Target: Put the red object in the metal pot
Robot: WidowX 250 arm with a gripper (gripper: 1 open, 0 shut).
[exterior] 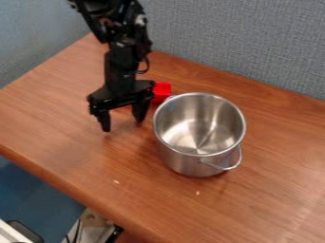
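Note:
The shiny metal pot [200, 132] stands upright on the wooden table, right of centre, and its inside looks empty. The red object [160, 90] shows only as a small bright patch just left of the pot's far rim; the arm hides the rest. My black gripper [120, 118] hangs fingers-down over the table, left of the pot and in front of the red object. Its fingers are spread apart and hold nothing.
The wooden table [76, 133] has its front edge running diagonally at lower left, with floor below it. A blue-grey wall [241, 33] rises behind the table. Bare wood lies in front of the pot and to its right.

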